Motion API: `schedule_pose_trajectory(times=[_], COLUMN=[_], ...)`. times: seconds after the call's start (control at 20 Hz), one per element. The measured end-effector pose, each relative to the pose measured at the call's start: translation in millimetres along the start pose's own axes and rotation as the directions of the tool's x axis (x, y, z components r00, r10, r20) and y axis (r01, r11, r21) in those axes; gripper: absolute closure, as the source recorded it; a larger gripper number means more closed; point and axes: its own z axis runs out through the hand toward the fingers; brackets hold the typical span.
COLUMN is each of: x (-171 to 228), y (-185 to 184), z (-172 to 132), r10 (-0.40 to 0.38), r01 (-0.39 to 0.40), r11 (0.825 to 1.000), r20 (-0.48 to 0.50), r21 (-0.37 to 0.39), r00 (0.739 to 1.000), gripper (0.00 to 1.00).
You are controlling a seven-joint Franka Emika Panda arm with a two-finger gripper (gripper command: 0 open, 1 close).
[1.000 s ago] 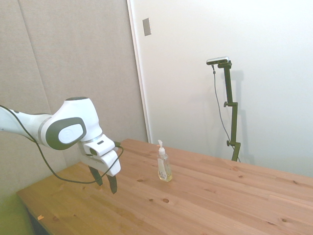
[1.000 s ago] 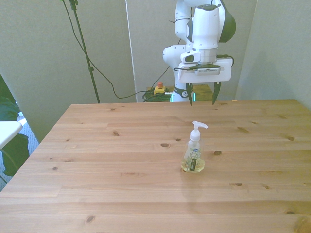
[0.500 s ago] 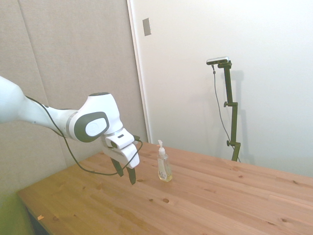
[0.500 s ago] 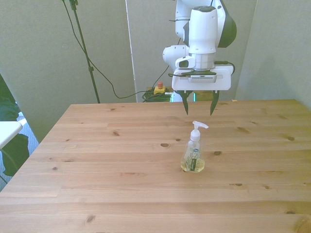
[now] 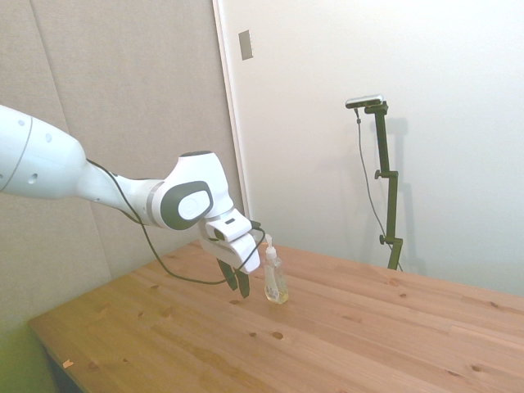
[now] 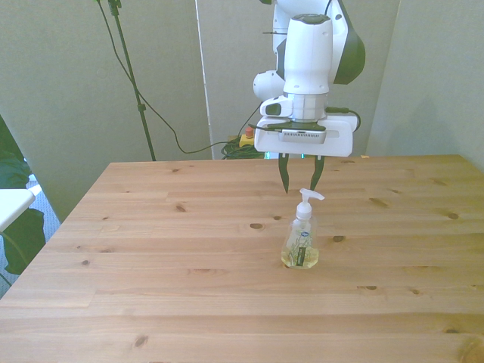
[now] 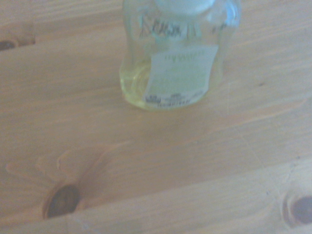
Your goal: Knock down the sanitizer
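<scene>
Upright sanitizer (image 6: 300, 242) near mid-tabletop (image 6: 151, 287), gripper (image 6: 300, 180) hanging just behind its pump toward the far edge, fingers spread moderately, seemingly apart from the bottle.

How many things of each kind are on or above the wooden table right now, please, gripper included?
Sanitizer bottles: 1, the sanitizer, upright.
Grippers: 1, the gripper, fingers open, just behind the bottle.
Tables: 1, the wooden table.
Total: 3

Knotty matt wood table (image 6: 151, 249); clear glossy plastic sanitizer (image 6: 300, 246) with paper label (image 7: 183, 73).
</scene>
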Motion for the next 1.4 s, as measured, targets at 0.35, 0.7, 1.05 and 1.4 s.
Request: schedule_pose_trajectory(times=[0.35, 0.7, 1.05, 1.4], x=[28.2, 48.4, 69.8, 87.9], y=[-39.2, -67.3, -90.1, -108.0], z=[15.7, 23.7, 26.8, 23.9], r10=[0.035, 0.073, 0.113, 0.158], r01=[-0.035, -0.073, -0.112, -0.153], r11=[0.999, 0.997, 0.993, 0.986], r20=[-0.011, -0.027, -0.053, -0.082], r21=[-0.008, -0.003, 0.023, 0.059], r00=[0.999, 0.997, 0.992, 0.984], gripper=[1.00, 1.00, 1.00, 1.00])
